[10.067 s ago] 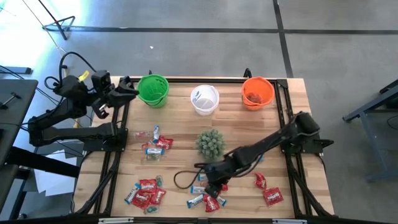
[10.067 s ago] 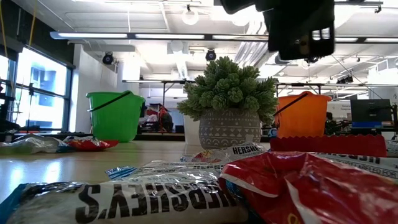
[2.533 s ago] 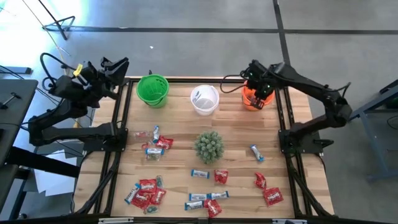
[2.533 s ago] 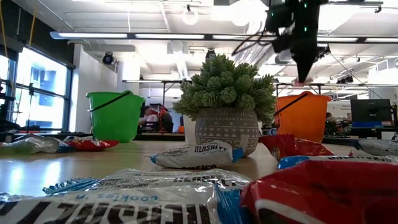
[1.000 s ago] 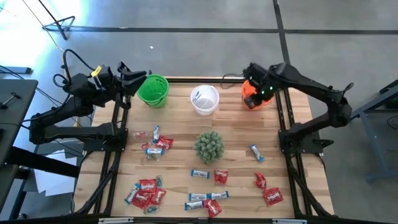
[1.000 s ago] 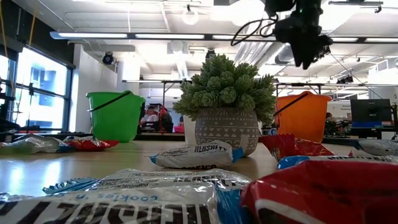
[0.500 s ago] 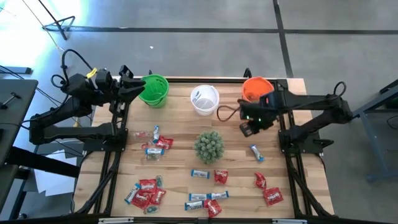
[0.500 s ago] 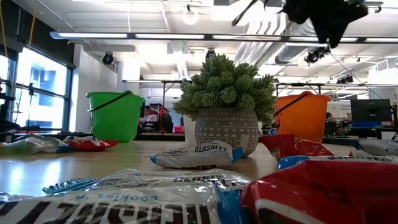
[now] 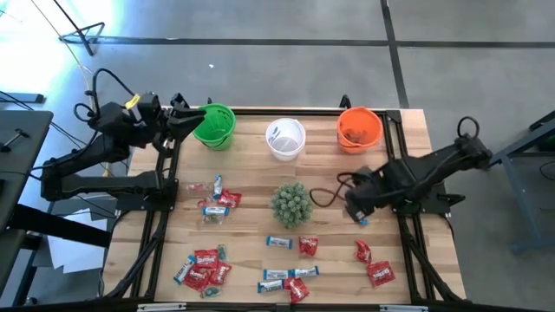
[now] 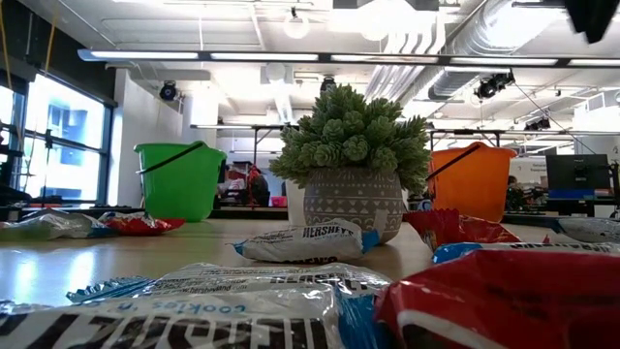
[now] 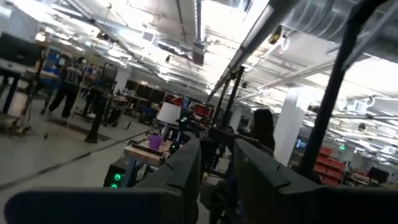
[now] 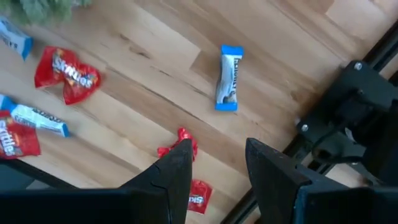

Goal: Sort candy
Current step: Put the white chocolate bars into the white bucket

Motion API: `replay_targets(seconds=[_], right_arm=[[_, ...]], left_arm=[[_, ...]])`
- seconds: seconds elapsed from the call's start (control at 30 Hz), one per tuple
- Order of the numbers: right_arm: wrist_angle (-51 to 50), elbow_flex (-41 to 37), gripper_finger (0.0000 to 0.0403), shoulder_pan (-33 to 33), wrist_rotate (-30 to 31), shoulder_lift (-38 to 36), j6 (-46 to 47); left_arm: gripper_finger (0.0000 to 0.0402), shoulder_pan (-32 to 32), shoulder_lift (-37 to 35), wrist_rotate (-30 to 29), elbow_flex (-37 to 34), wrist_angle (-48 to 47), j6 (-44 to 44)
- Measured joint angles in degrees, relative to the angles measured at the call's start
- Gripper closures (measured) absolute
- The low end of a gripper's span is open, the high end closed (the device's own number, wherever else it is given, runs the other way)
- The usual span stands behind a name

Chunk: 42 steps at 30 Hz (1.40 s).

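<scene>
Candy in red and blue-and-white wrappers lies scattered across the near half of the table. Right jaws, open and empty, hang above one blue piece. Left jaws, parted and empty, sit beside the green cup.

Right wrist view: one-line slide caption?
Right tool open above the table, over a blue-and-white candy and red candies.

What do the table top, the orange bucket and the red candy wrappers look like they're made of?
Table top: pale wood planks, matte, with visible grain and seams.
Orange bucket: probably plastic; smooth, even colour, thin dark handle in the low view.
Red candy wrappers: likely thin glossy plastic film; crinkled, catching light, with printed lettering.
</scene>
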Motion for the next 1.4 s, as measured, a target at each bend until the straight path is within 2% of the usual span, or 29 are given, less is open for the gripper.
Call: replay_targets(seconds=[0.17,0.37,0.6,1.03,1.4], right_arm=[[-0.03,0.00,0.0258,5.47,3.06,0.96,3.32],[0.11,-1.10,0.0258,7.18,7.06,2.05,3.39],[1.81,-11.54,0.0258,7.18,3.03,2.05,5.78],[29.98,-34.51,0.0258,2.48,3.08,1.73,2.29],[49.07,-48.30,0.0258,-3.57,2.45,1.20,1.36]], left_arm=[[0.0319,-0.02,1.79,-0.43,-0.02,0.44,-3.31],[0.0319,-0.02,3.83,-1.65,-0.02,0.62,-6.90],[0.0319,-0.85,4.71,-1.72,0.00,0.88,-8.06],[0.0319,-1.99,4.58,-1.57,-0.01,4.81,-6.42],[0.0319,-1.99,4.54,-1.41,-0.01,4.76,-6.39]])
